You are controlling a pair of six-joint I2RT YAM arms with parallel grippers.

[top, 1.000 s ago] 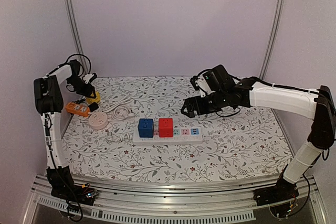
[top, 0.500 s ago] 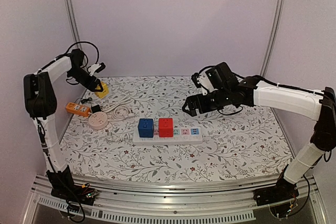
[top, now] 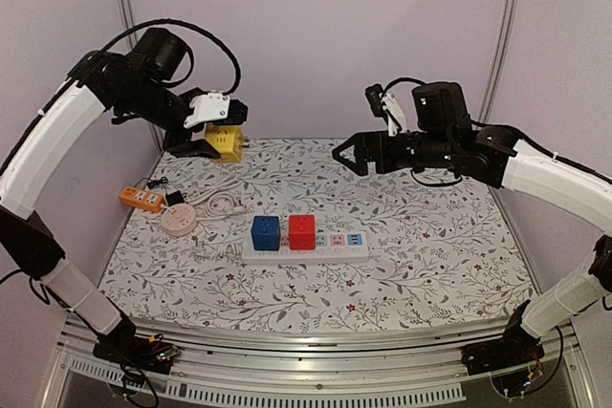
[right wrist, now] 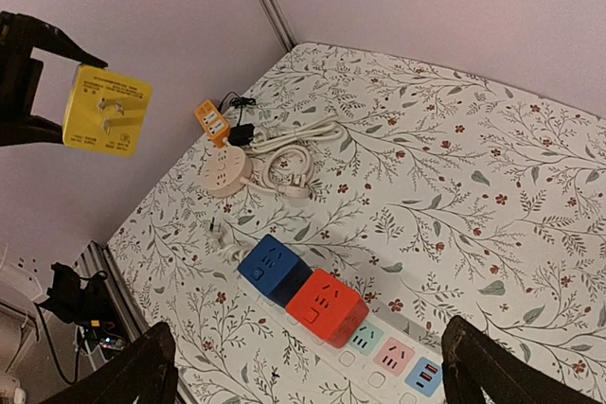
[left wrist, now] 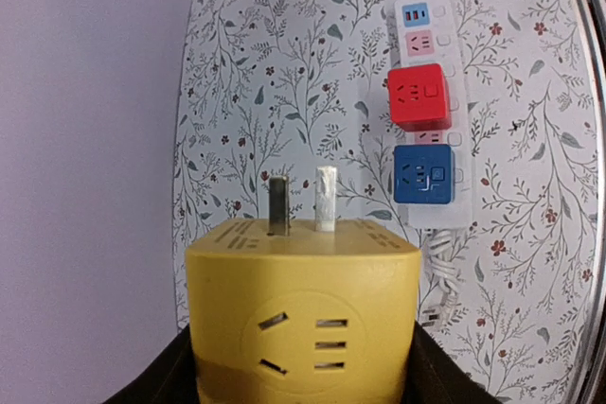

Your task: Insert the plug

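Yellow plug [top: 228,145] is off the table in the overhead view, at the upper left of the frame, clamped between the fingers of the left gripper [top: 218,133]. At centre right the right gripper [top: 346,155] hangs above the table with its jaws spread and nothing in them. Low in the middle lies a white power strip [top: 339,249] carrying a blue cube [top: 265,233] and a red cube [top: 302,232] side by side. An orange strip [top: 141,199], a round beige socket [top: 178,221] and a white cable [top: 222,203] sit at the left.

From the left wrist, the yellow plug fills the bottom centre, dark fingers [left wrist: 166,380] pressing its sides, and its two prongs [left wrist: 278,205] point up the frame. The power strip runs along the upper right.

From the right wrist, the plug appears at the upper left, well apart from the strip at the bottom centre. Two dark fingers [right wrist: 147,366] stand wide apart in the lower corners.
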